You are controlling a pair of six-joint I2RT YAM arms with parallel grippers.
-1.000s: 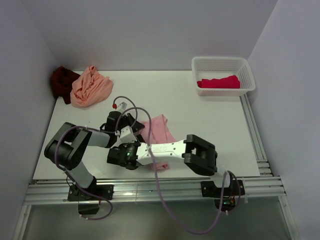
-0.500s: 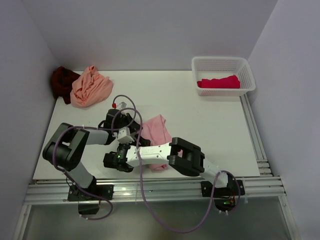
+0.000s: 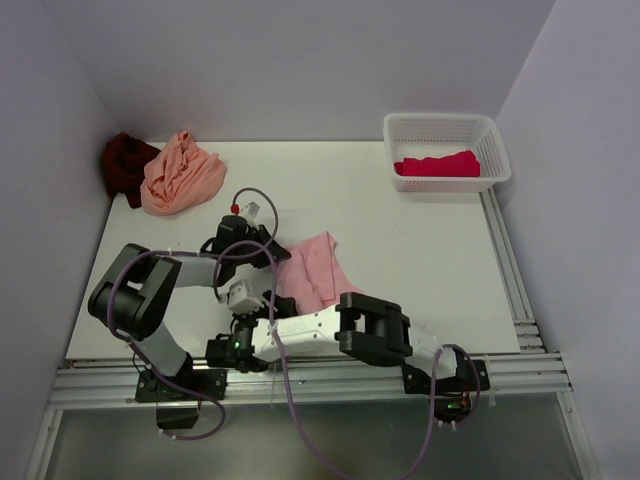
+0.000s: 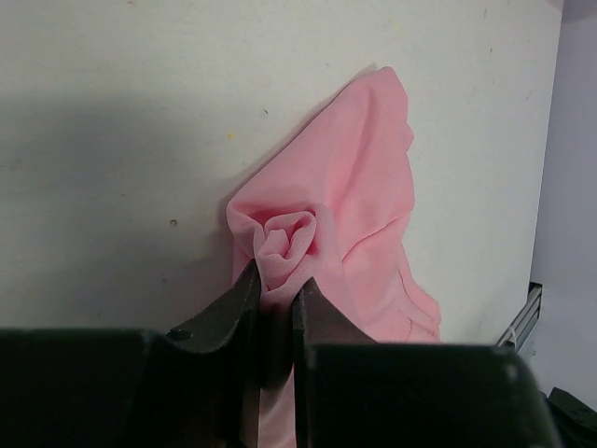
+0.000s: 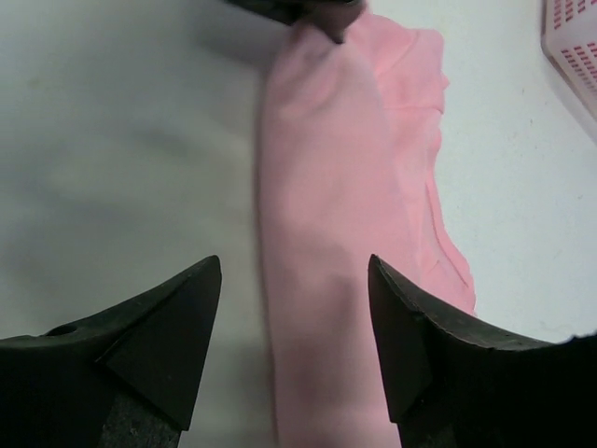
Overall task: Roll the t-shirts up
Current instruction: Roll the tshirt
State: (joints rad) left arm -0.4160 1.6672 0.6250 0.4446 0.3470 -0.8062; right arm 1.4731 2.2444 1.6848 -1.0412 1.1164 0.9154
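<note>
The light pink t-shirt (image 3: 318,262) lies crumpled in a long strip on the white table, near the front middle. My left gripper (image 3: 268,268) is shut on a bunched fold at the shirt's left end (image 4: 289,233), with the cloth pinched between the fingertips (image 4: 276,280). My right gripper (image 3: 250,312) is open just above the near end of the same shirt (image 5: 326,187); its fingers straddle the strip without touching it (image 5: 294,266). The peach-orange shirt (image 3: 180,175) and the dark maroon shirt (image 3: 125,165) lie heaped at the back left. The bright red shirt (image 3: 437,164) lies in the basket.
The white lattice basket (image 3: 445,120) stands at the back right corner. Walls close the table on the left, back and right. The right arm's forearm (image 3: 300,330) lies low across the front edge, close to the left arm's elbow (image 3: 130,295).
The right gripper has stayed just above the pink shirt. The left gripper keeps its hold, and the shirt's near part is still partly covered by the right arm.
</note>
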